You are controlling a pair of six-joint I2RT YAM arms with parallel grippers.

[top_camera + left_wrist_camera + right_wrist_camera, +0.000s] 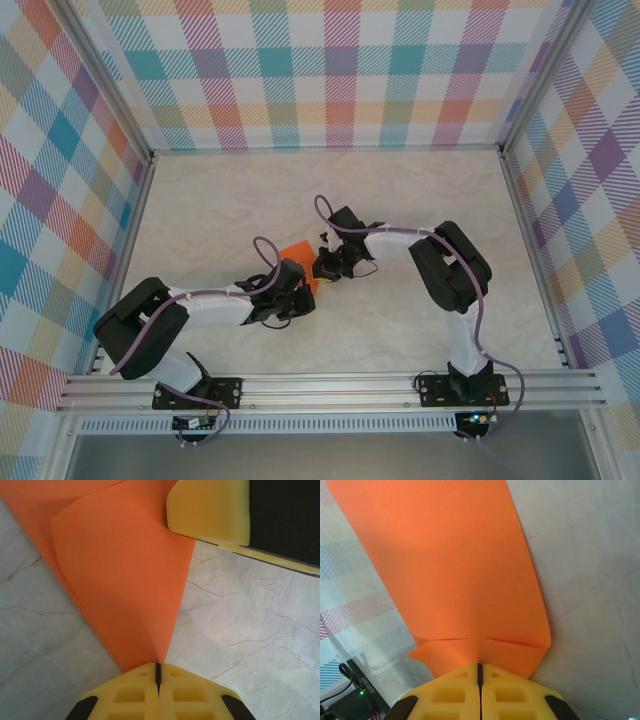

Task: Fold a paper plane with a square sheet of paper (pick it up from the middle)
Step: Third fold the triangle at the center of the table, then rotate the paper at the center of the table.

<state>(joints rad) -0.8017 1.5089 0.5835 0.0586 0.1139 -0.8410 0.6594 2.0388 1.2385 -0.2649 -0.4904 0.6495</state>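
The orange paper is folded into a tapering shape and lies between my two grippers near the table's middle. In the left wrist view the paper narrows to a point that meets the shut jaws of my left gripper. A yellow finger of the right gripper touches its right edge. In the right wrist view the paper shows folded flaps along its near edge, and my right gripper is shut on that edge. From above, the left gripper and right gripper sit close together.
The marble-patterned table is ringed by checked walls with metal frame posts. A rail along the near edge carries both arm bases. The right arm's elbow stands to the right of the paper.
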